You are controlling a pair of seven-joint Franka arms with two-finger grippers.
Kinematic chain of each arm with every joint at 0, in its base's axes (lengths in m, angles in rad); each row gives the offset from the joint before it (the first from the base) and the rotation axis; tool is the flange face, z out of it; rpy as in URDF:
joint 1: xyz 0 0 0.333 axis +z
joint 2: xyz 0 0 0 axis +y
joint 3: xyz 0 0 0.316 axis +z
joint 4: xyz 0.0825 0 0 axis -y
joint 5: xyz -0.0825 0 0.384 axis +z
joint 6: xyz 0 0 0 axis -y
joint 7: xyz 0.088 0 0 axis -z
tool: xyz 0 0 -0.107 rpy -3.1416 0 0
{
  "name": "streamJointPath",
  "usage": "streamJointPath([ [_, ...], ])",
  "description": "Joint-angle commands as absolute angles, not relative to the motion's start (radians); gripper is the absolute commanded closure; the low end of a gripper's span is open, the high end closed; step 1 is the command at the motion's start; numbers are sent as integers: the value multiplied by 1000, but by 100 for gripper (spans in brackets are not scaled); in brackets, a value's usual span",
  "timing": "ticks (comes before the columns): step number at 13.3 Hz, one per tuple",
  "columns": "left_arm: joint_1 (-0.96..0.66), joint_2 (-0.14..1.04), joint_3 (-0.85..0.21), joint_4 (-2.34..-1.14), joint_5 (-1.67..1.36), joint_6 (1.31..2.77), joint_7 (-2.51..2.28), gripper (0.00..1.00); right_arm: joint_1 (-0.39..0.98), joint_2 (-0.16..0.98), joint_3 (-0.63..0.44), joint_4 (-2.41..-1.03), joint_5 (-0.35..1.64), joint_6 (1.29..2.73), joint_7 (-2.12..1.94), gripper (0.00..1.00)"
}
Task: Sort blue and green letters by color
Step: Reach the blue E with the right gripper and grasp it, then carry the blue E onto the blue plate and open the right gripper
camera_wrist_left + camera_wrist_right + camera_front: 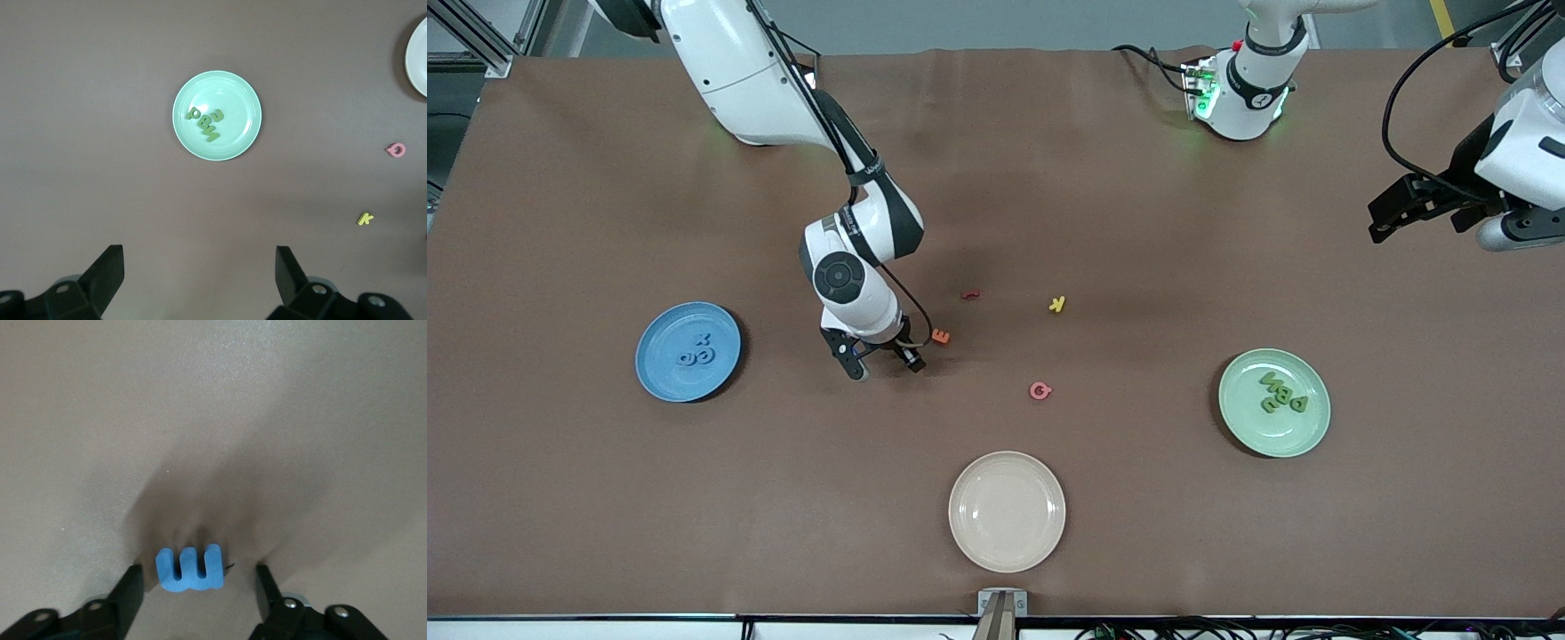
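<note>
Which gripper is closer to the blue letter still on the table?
Right. The right gripper is low over the table, its fingers straddling the blue letter without touching it. The left gripper waits open, raised at the left arm's end of the table.

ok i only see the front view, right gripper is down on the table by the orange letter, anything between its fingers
observer: yes, the right wrist view shows a small flat blue toy letter with three prongs lying on the brown table between the fingers of the right gripper.
operator: clamped yet
observer: no, bare table shows between the letter and one finger; the other finger is close to it.
operator: left gripper open or shut
observer: open, in the left wrist view the left gripper has its fingers wide apart over bare table, holding nothing.
</note>
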State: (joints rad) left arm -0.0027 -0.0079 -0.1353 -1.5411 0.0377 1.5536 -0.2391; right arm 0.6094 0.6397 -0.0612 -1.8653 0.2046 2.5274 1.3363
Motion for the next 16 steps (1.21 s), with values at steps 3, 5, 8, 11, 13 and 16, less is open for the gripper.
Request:
streamJointPath([
  [3,0,-8,-138,-1540,23,1583,-244,0,621,663,-72,-1844,212,2531,1330,61],
  [5,-2,-2,-138,-1542,23,1588,-244,0,617,663,-74,-1845,212,2531,1296,71],
  [8,-2,2,-138,-1540,23,1586,-244,0,609,657,-74,-1847,212,2520,1241,80],
  [11,0,-3,-138,-1540,23,1582,-244,0,589,605,-87,-1893,212,2470,1134,82],
  [13,0,-3,-138,-1540,23,1582,-242,0,562,527,-116,-1946,212,2424,996,82],
  [16,2,-3,-138,-1539,21,1585,-242,0,509,407,-185,-2022,210,2324,711,82],
])
